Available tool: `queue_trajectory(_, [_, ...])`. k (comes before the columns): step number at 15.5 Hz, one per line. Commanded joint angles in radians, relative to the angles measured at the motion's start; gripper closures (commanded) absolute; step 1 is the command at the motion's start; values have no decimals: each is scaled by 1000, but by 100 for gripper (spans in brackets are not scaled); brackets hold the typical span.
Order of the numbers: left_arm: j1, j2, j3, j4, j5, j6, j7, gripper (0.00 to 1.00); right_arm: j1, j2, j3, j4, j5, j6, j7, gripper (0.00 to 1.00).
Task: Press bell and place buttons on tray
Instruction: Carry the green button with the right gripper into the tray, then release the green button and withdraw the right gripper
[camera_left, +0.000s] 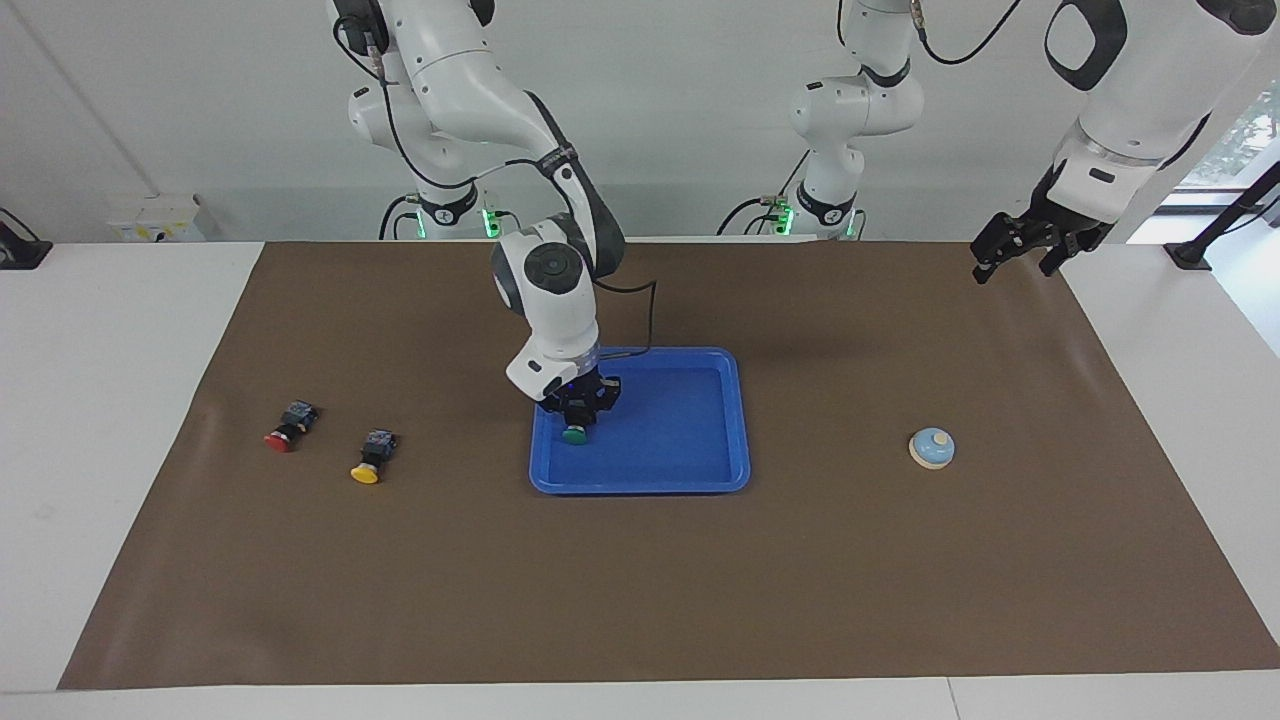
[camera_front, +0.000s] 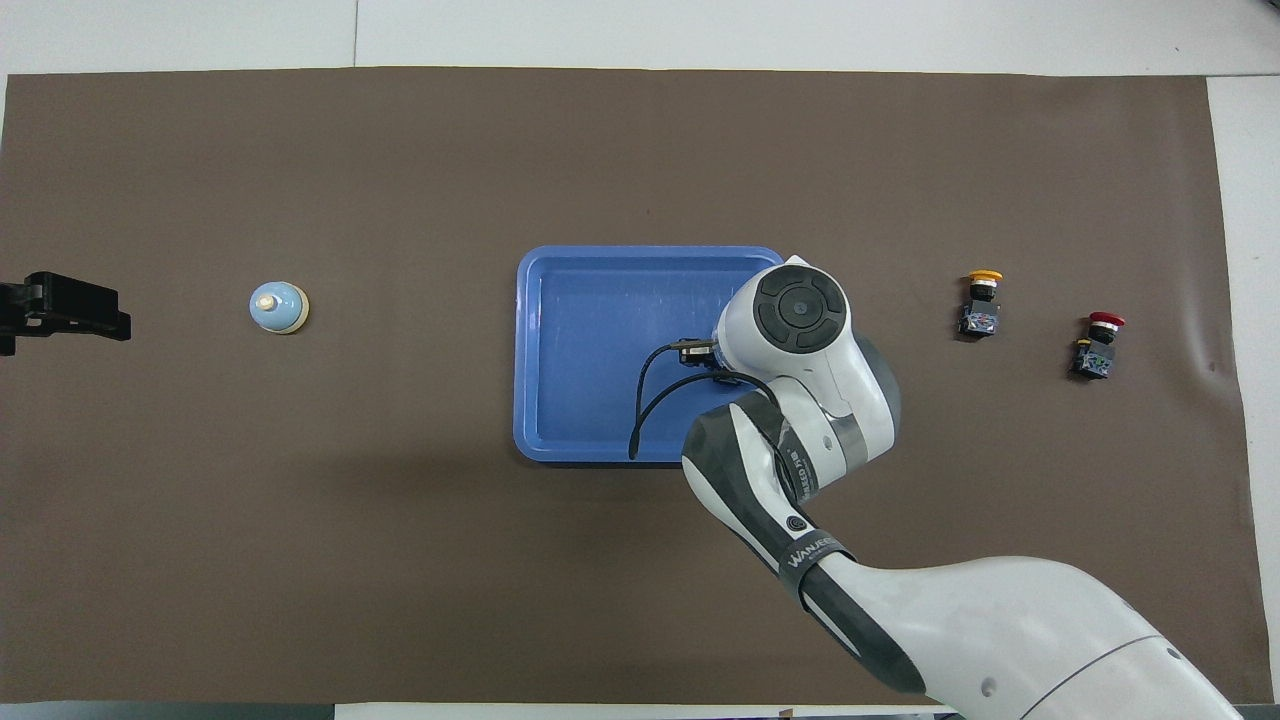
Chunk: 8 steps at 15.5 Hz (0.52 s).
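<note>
We see the right claw (camera_left: 577, 412) low in the tray (camera_left: 690, 425), around the green button (camera_left: 574, 435); whether it pinches we cannot tell. The left claw (camera_left: 1020, 250) waits spread over the brown mat (camera_left: 800, 580) on the bench. The bell (camera_left: 932, 447) sits toward that end.

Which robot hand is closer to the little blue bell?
Left. The left gripper waits over the mat's edge near the bell; the right gripper is over the tray.

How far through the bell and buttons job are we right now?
Nothing is clearly finished. In hand: the right tool has the green button down in the tray. Left: the yellow button and red button lie on the mat. Whether the bell was pressed cannot be told; the left tool waits.
</note>
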<state>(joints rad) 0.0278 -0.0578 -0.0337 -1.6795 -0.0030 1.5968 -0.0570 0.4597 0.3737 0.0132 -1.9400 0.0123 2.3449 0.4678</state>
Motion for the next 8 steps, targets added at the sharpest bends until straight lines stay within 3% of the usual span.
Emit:
queue_trajectory(1, [-5,-14,6,-14,1,-3,6,0,-7,-29,-1,-10,8,-7,21,0])
queue_trajectory(4, [-5,-14,6,-13,1,-3,6,0,-33,-74,-10,53,8,-119,43,0])
queue_trajectory(8, [-5,-14,6,-14,1,-3,6,0,-142,-156,-10,92,6,-240,19,0])
